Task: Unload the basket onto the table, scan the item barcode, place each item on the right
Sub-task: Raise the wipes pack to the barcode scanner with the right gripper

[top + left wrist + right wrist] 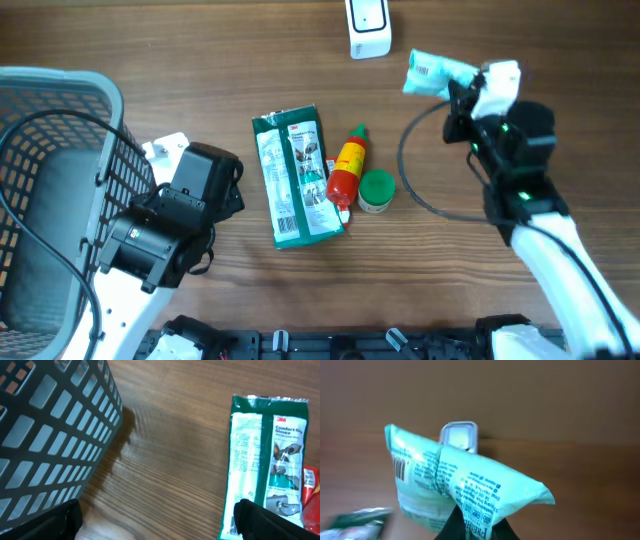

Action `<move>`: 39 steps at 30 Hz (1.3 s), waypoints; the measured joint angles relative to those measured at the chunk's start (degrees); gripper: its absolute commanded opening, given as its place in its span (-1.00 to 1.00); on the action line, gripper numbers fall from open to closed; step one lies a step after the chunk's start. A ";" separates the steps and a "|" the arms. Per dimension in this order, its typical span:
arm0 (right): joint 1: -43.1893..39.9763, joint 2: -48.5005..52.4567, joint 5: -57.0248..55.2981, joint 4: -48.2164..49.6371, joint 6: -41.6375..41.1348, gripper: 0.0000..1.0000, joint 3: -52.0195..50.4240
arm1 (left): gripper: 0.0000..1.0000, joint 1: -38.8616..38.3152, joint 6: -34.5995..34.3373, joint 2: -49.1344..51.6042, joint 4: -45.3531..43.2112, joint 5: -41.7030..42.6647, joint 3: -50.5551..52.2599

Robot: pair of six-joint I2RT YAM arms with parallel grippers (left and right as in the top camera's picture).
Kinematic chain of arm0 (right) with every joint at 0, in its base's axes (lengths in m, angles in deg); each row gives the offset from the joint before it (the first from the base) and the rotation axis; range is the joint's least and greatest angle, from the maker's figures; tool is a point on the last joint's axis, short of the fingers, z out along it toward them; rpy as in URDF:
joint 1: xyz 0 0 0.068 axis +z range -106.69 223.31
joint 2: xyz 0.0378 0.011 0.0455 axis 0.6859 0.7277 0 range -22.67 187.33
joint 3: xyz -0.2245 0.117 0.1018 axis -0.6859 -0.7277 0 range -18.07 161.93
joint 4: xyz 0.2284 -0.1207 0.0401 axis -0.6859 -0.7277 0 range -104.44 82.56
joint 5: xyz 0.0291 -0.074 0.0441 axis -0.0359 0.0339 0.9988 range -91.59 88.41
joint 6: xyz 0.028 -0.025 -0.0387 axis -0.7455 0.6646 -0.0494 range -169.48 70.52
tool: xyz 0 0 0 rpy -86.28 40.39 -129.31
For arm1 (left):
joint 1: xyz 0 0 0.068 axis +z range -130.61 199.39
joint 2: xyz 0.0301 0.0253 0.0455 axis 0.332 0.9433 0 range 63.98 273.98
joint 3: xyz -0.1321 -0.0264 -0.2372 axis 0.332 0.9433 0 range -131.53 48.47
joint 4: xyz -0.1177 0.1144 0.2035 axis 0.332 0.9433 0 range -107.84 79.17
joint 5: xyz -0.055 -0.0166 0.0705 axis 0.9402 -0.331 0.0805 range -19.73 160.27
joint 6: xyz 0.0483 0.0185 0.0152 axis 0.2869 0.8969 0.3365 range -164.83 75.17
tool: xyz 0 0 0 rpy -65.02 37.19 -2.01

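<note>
Mesh basket (60,100), far left: not in use. Left gripper (215,185), beside basket: jaws wide, empty. Gloves pack (297,175), red bottle (347,172), green-lidded tub (377,190), centre: lying on table. Scanner (368,28), top edge. Mint pouch (435,72), just right of scanner, lifted: pinched by right gripper (462,98), jaws narrow. Step, judged: presenting pouch. Next move, likely: turn barcode (400,467) toward scanner.

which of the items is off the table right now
The pale mint pouch, pinched in the right gripper near the white scanner. The green glove pack, red bottle and green-lidded jar lie on the table.
</note>
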 measured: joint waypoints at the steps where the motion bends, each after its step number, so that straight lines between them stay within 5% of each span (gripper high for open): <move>1: 0.20 3.02 -2.16 4.39 3.48 -0.91 0.09 | 1.00 0.00 0.00 0.00 0.02 -0.02 0.00; 9: 5.42 24.30 -17.27 32.89 32.02 -0.91 2.78 | 1.00 0.00 0.00 0.00 -0.07 -0.02 0.04; 19: 7.89 46.93 -21.88 32.65 56.06 -0.91 29.66 | 1.00 0.00 0.00 0.00 -0.02 -0.04 0.04; 25: 10.29 53.81 -21.57 31.10 64.96 -0.91 36.35 | 1.00 0.00 0.00 0.00 -0.04 -0.02 0.04; 39: 12.44 65.16 -23.56 27.47 74.88 -0.91 49.35 | 1.00 0.00 0.00 0.00 -0.09 -0.02 0.04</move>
